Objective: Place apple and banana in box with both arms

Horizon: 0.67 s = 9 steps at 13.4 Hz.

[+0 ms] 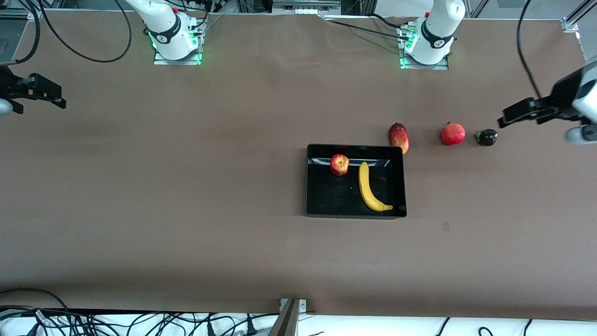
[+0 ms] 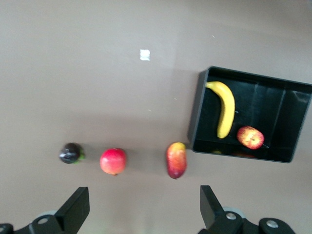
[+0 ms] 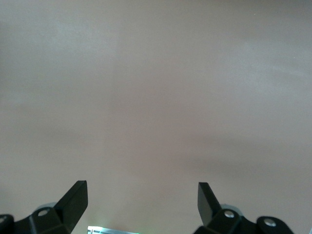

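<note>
Where glossy black, box (image 1: 355, 211) with curved banana (image 1: 366, 189)

Black box (image 1: 310, 182); yellow banana (image 1: 366, 189); red-yellow streaked apple (image 1: 339, 164); brown table (image 1: 186, 186).

One apple (image 1: 339, 164), banana (image 1: 370, 188), mango (image 1: 399, 137), pomegranate (image 1: 453, 133), perhaps a mangosteen (image 1: 486, 137).

A wide brown counter (image 1: 186, 186) is lit evenly from above. Black cables (image 1: 140, 324) are tangled along its white near edge, and metal framing (image 1: 303, 7) is seen at its top edge.
</note>
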Motion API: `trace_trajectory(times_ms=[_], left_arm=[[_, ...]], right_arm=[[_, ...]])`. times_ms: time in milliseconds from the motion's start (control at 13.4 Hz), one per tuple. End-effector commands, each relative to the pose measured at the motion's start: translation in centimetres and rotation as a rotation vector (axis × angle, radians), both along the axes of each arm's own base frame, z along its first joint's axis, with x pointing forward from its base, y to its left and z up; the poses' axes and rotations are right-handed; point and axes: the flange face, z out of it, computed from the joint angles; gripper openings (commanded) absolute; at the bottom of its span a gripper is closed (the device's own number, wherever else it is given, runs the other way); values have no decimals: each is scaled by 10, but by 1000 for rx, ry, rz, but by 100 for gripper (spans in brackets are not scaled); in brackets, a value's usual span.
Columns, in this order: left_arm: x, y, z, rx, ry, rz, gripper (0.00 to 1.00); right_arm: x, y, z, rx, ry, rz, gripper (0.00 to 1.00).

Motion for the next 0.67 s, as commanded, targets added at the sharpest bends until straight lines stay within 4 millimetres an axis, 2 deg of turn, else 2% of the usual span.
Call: trace_trajectory(times_ms=[0,299,598], left_arm=[[-15,23,13,92,-15,-78,100],[-16,28,18,114,-28,-82,100],[-9,28,8,114,-41,-144,100]], right_arm=[[-1,-1,4,19,-1,-11,100],[-1,-1,4,19,-1,-11,100],[-1,-1,4,19,-1,-9,100]])
